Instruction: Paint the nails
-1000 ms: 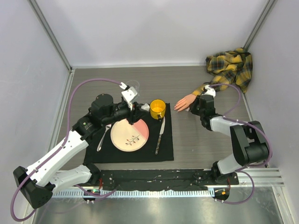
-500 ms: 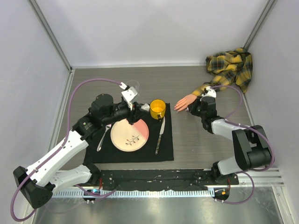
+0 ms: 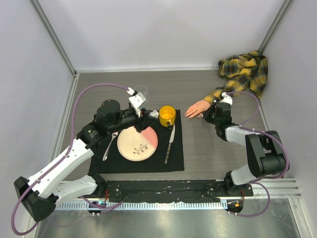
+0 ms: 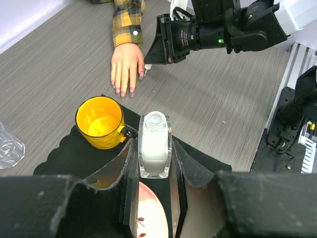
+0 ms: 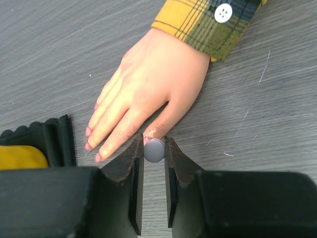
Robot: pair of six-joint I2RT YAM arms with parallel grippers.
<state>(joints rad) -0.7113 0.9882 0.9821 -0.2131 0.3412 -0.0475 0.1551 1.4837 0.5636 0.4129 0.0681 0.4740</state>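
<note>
Top external first: over the last second the right gripper has crept a touch right along the near side of the hand, and that arm's elbow has swung about. The left arm hasn't budged. We read that as a short stroke or a small re-aim at the thumb, not a move to a new finger.

From the right wrist, the jaws are clamped on the brush. We only see its round grey top, sitting right at the tip of the thumb. The bristles are hidden under it, so we can't say if they touch. There's a pinkish smear at the thumb tip, and the other nails look pink already, so we'd guess we're late in the job.

The hand lies flat, palm down, far right of the mat, fingers pointing left and sleeve running off far right.

The left gripper is closed on the open bottle, holding it upright over the plate. The mug and knife sit between bottle and hand, so any re-dip has to pass over them.
</note>
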